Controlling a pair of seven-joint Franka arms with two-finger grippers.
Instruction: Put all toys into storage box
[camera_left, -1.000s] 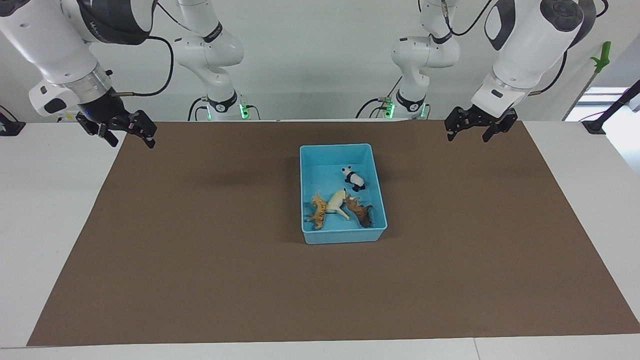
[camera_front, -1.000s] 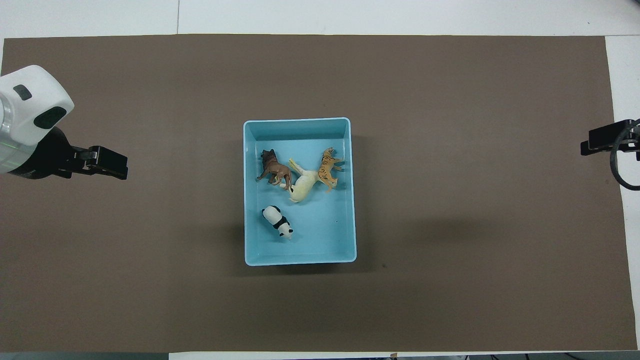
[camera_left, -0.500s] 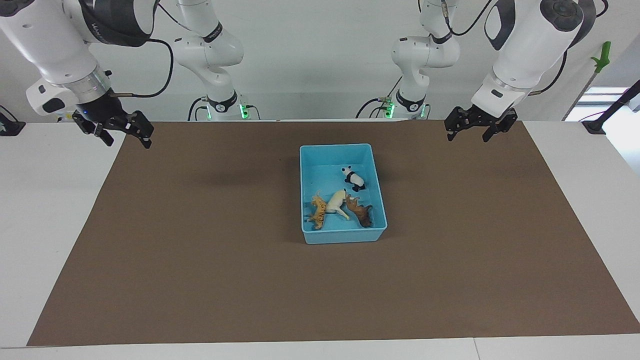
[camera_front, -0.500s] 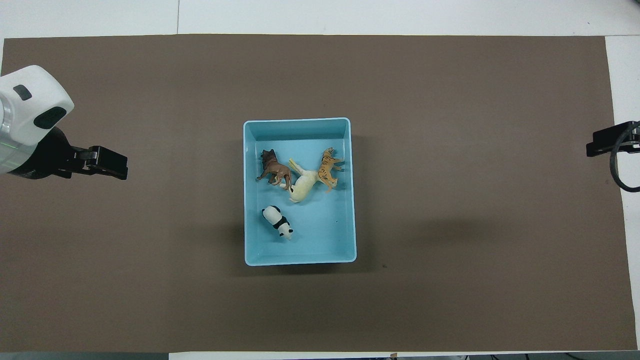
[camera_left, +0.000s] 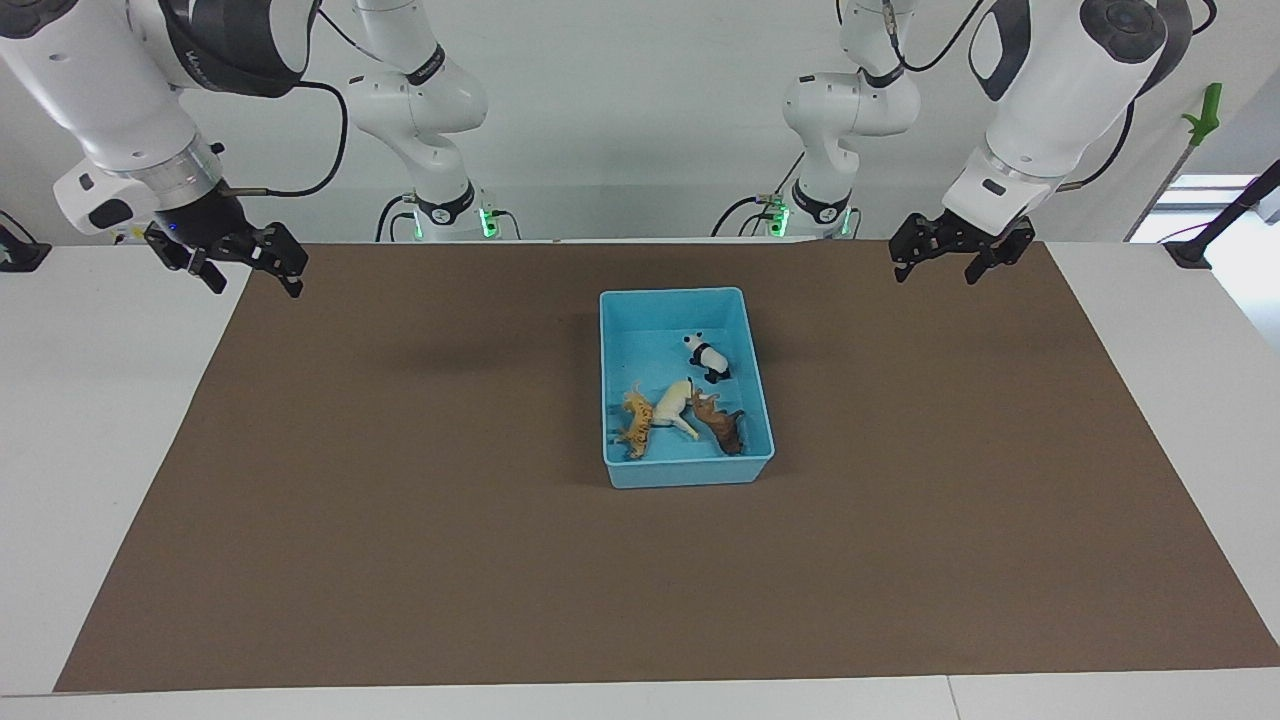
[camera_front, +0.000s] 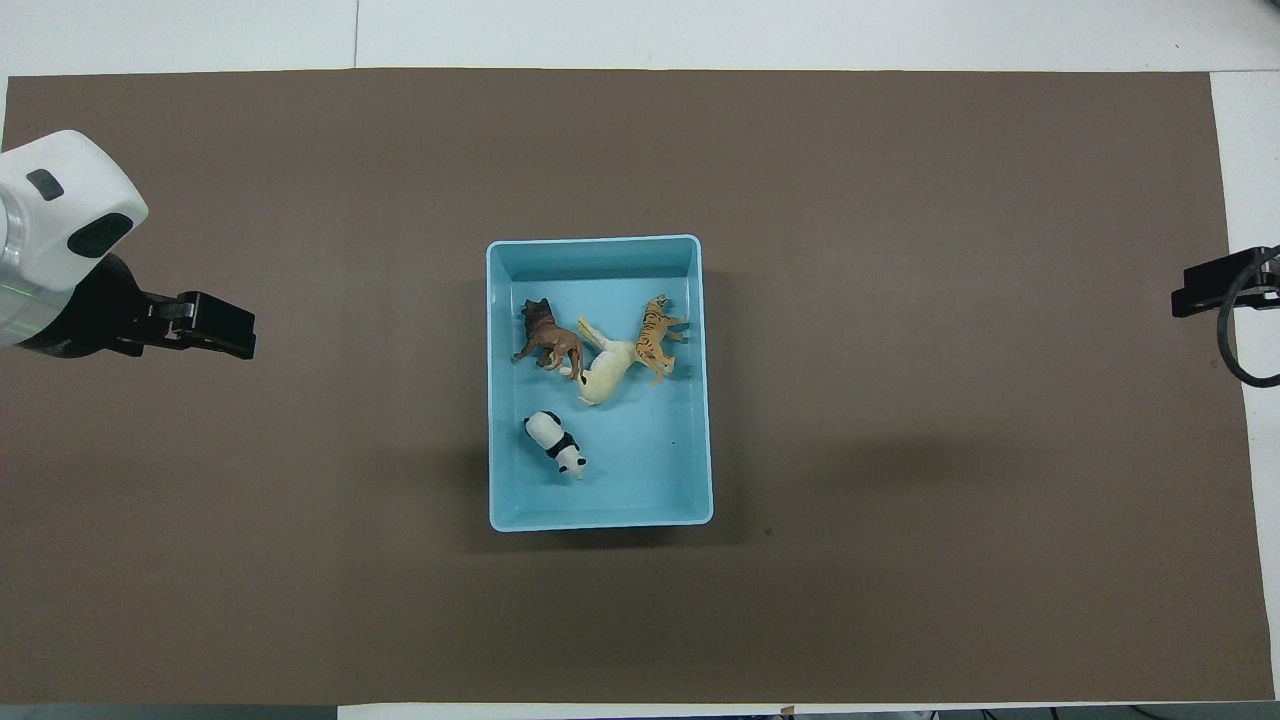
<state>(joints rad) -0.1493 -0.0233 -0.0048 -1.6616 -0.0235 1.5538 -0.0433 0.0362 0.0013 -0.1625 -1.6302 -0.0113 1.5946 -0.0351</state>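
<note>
Both pincers up and empty: the left gripper (camera_left: 935, 265) hangs with its jaws spread over the mat's left side at the left arm's end, and the right gripper (camera_left: 250, 275) hangs spread too, over the mat's edge at the right arm's end.

Now to the box (camera_front: 497, 400), sitting mid-mat. Read as a clock in the overhead view, with twelve pointing away from the robots, all four toys are inside. The horse (camera_front: 605, 370) lies near the centre, tipped on its side. At ten o'clock stands the lion (camera_front: 547, 340), just beside the horse, perhaps touching it; I cannot tell. At two o'clock is the tiger (camera_front: 655, 338), hard by the box wall and against the horse's other flank. At seven o'clock the panda (camera_front: 558, 445) sits apart from the other three, nearer to the robots.

Outward from there: the box rests on the brown mat (camera_front: 950, 550), which covers most of the white table (camera_left: 110, 400). From the box, again in the overhead view, the left gripper lies out at nine o'clock and the right at three, each well apart from it.
</note>
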